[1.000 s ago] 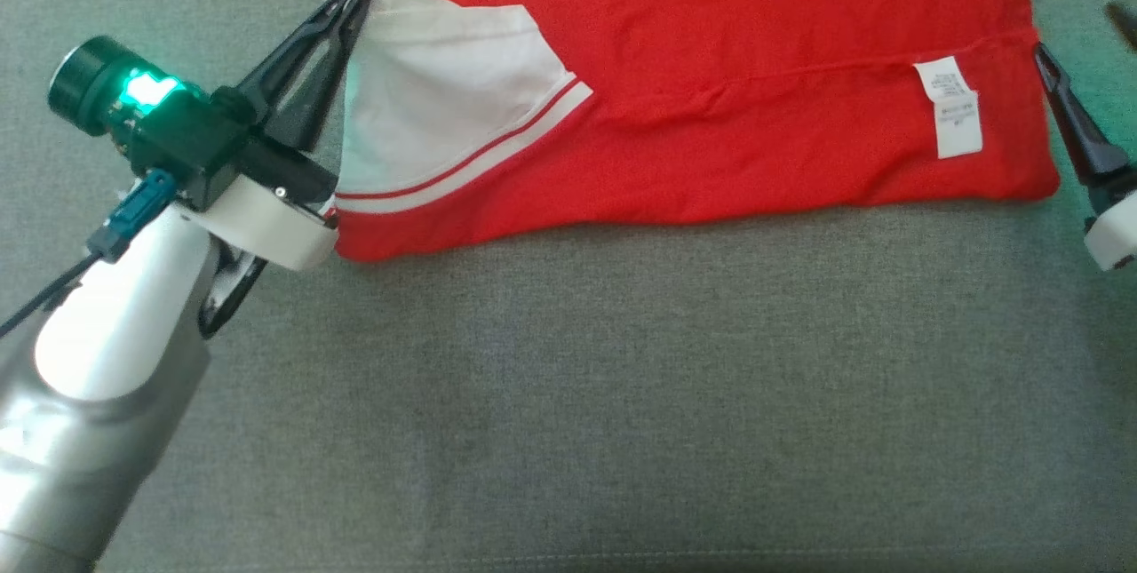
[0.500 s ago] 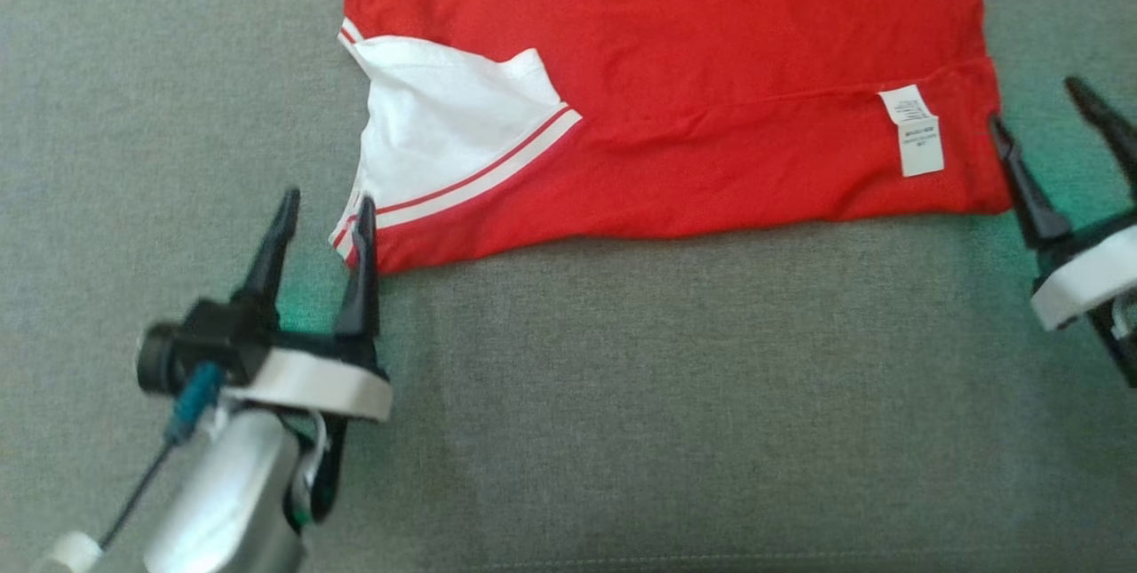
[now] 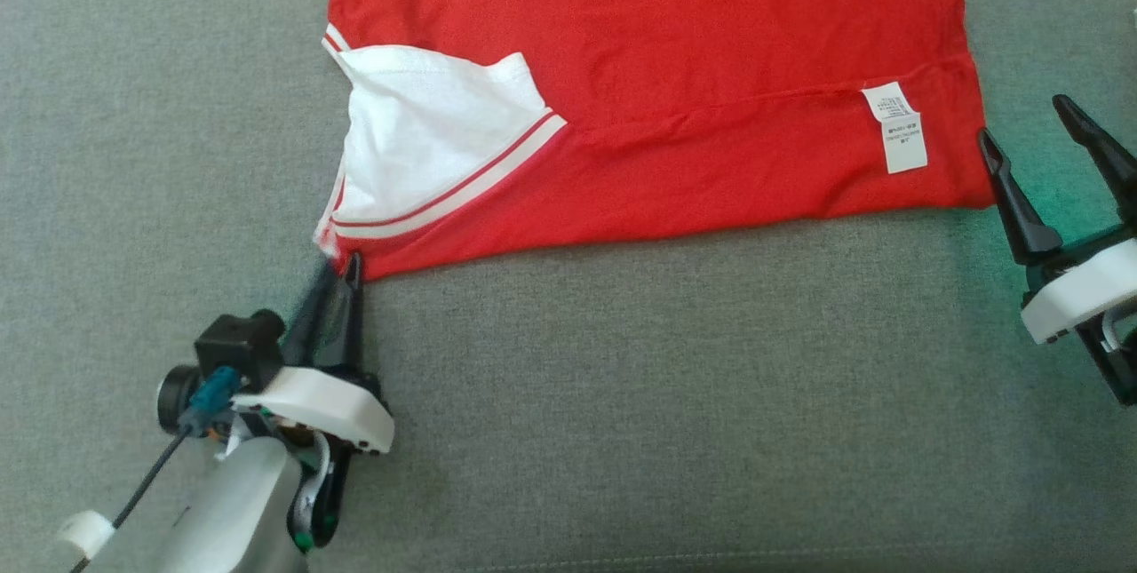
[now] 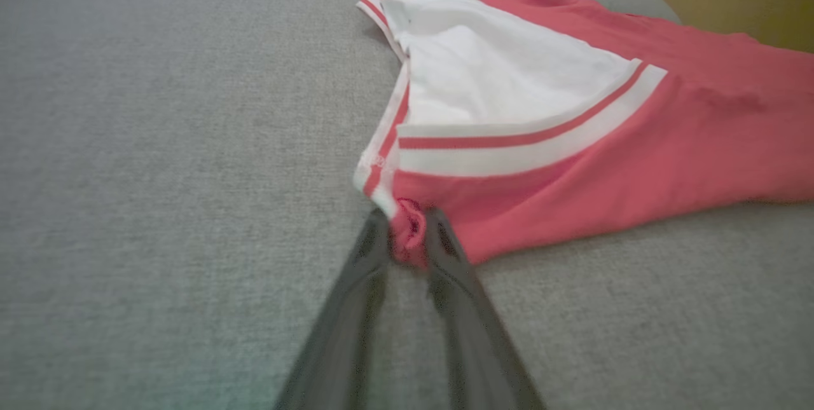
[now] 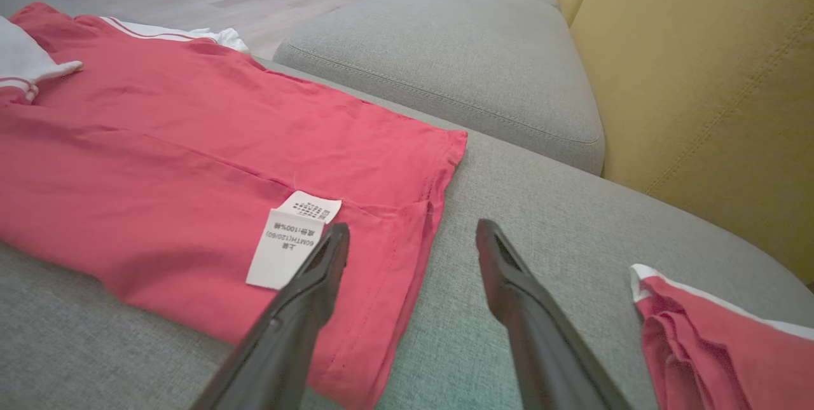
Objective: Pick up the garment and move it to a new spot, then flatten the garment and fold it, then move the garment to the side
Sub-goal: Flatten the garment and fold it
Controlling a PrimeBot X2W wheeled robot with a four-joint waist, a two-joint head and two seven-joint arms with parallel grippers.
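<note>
Red with a white sleeve panel and striped trim, the garment (image 3: 675, 67) lies spread on the grey sofa cushion (image 3: 622, 395), stretched sideways across the upper half of the head view. The left hand (image 4: 407, 225) is pinched together on the garment's near left corner, low against the cushion, with a small bunch of red fabric caught between its tips. The right hand (image 3: 1021, 120) has its fingers apart and holds nothing. It sits just beside the right hem, its inner finger close to the white care label (image 3: 897, 127). Another red and white cloth (image 5: 699, 334) lies on the cushion to the right of that hand.
</note>
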